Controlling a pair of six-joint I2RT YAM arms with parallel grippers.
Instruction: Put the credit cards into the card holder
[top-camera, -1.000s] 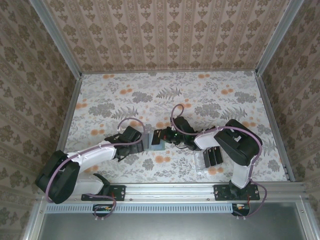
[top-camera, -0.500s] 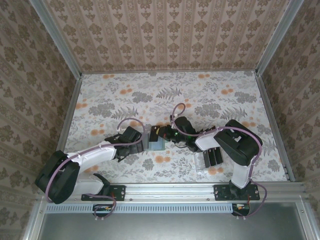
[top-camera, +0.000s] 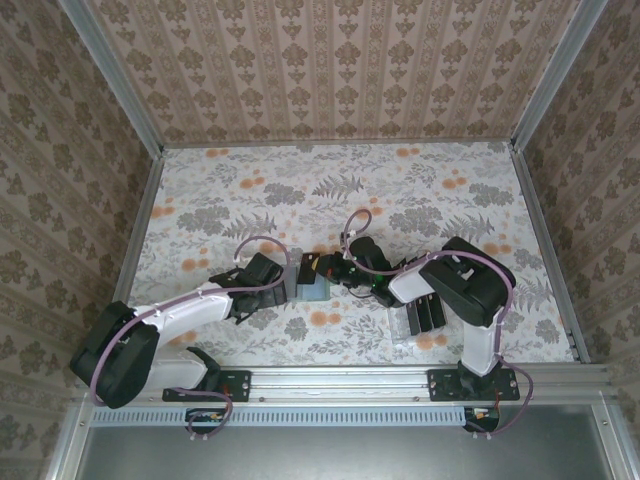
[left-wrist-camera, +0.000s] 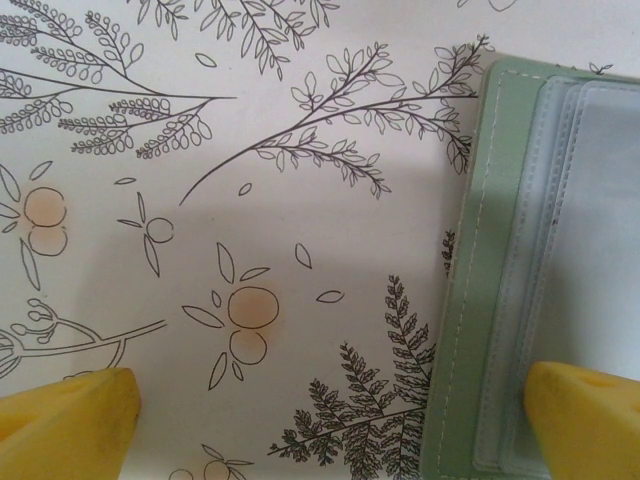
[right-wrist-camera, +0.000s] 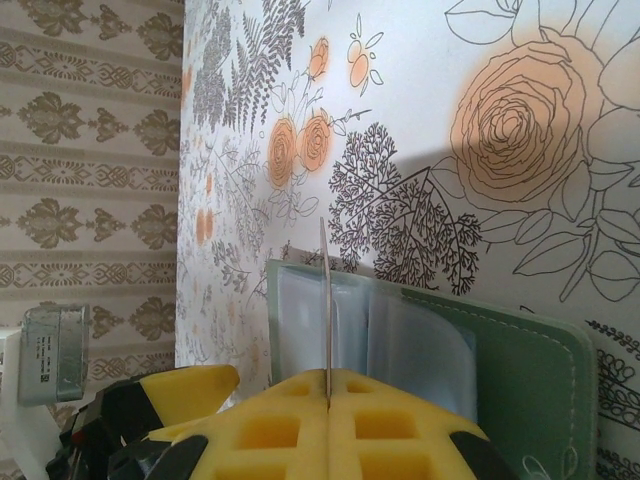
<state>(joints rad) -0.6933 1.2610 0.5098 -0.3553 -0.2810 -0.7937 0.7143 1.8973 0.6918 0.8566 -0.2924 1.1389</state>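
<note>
The left arm (top-camera: 190, 305) stretches from lower left toward frame centre, and the right arm (top-camera: 465, 285) folds in from the right. The left gripper (top-camera: 290, 284) gapes wide, its yellow fingertips (left-wrist-camera: 70, 415) in the wrist view's lower corners. The right gripper (top-camera: 320, 268) pinches a credit card (right-wrist-camera: 325, 300) edge-on.

**Top view.** Holder (top-camera: 313, 289) lies on the table (top-camera: 420, 190), just below frame centre. Left gripper (top-camera: 289, 285) is at the holder's left edge, right gripper (top-camera: 325, 270) at its upper middle. Rack (top-camera: 398, 326) sits lower right of the holder, partly under the right arm, with cards (top-camera: 432, 312) in it.

**Left wrist view.** Holder (left-wrist-camera: 530, 250) is at frame right. One finger is over it, the other over bare table at lower left.

**Right wrist view.** A card (right-wrist-camera: 325, 300) stands edge-on between the fingers, over the holder's (right-wrist-camera: 450, 340) left half.
</note>
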